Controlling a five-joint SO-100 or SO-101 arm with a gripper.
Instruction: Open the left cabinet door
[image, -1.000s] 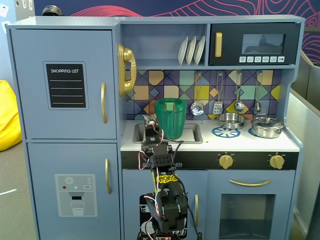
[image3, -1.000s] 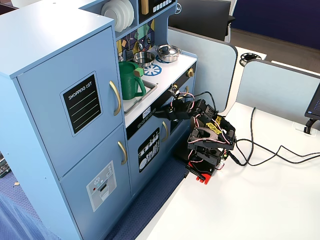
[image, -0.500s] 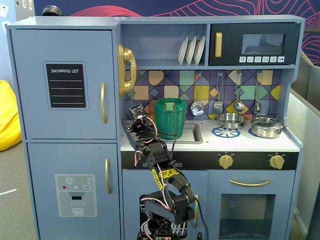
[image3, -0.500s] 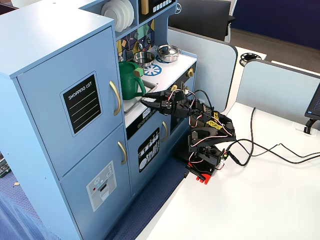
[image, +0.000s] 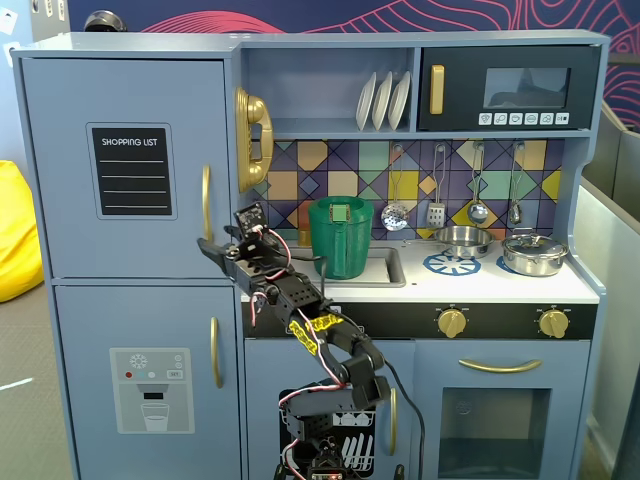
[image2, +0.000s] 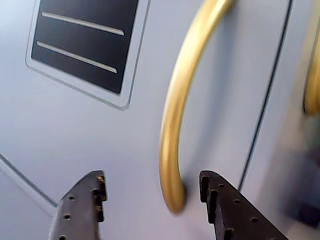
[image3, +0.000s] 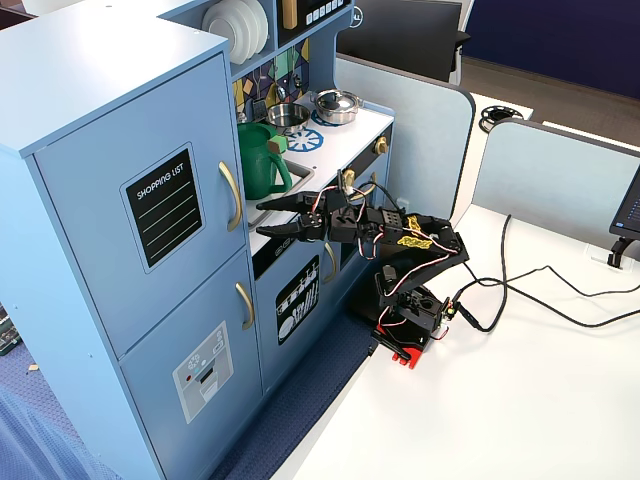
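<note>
The left cabinet door (image: 125, 165) is light blue with a black "SHOPPING LIST" panel (image: 131, 170) and a vertical gold bar handle (image: 206, 203). It is shut flat in its frame in both fixed views (image3: 150, 200). My gripper (image: 212, 248) is open, just in front of the handle's lower end. In the wrist view the handle (image2: 172, 125) curves down between my two black fingers (image2: 95, 195), nearer the right one, and my gripper (image2: 152, 189) touches nothing. From the side, my gripper (image3: 265, 220) stands a little short of the handle (image3: 231, 196).
Below is the blue door with the grey dispenser panel (image: 150, 385). A green pitcher (image: 340, 235) stands in the sink right behind my arm, and a gold toy phone (image: 252, 140) hangs above it. My arm's base (image3: 405, 335) sits on a white table with cables (image3: 520, 290).
</note>
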